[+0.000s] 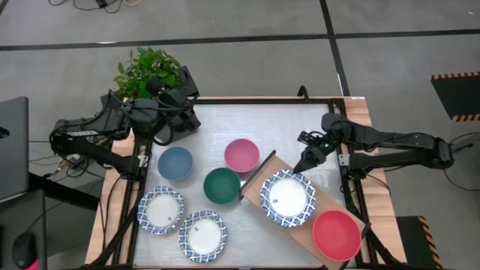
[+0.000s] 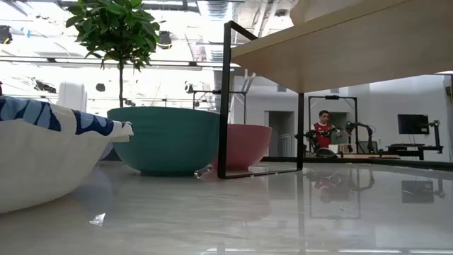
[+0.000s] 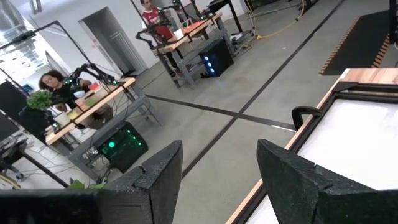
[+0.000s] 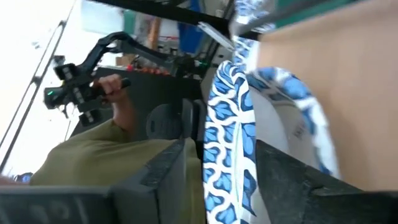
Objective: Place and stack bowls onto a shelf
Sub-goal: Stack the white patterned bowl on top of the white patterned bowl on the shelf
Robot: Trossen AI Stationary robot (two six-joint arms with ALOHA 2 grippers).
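Observation:
A white bowl with a blue patterned rim (image 1: pixel 288 198) sits on the light-wood shelf (image 1: pixel 328 201), with the red bowl (image 1: pixel 336 234) beside it on the same board. My right gripper (image 1: pixel 304 166) is at the far rim of this white bowl and opening. The right wrist view shows its patterned rim (image 4: pixel 303 93) curving round to the other side. The pink (image 1: pixel 241 154), green (image 1: pixel 222 185) and slate blue (image 1: pixel 175 163) bowls and two more white bowls (image 1: pixel 160 210) (image 1: pixel 201 235) stand on the tabletop. My left gripper (image 3: pixel 217 180) is open at the far left by the plant. My right gripper is letting go of the white bowl's patterned rim (image 4: pixel 225 155) at its far side, one finger inside the bowl and one outside. The fingers slant down from the table's far right. In the high view the bowl rests on the shelf board.
The shelf stands on dark metal legs (image 2: pixel 225 99) above the tabletop, running slantwise from mid-table to the near right corner. A potted plant (image 1: pixel 148 71) is at the far left corner behind the left arm. People sit at desks in the room beyond.

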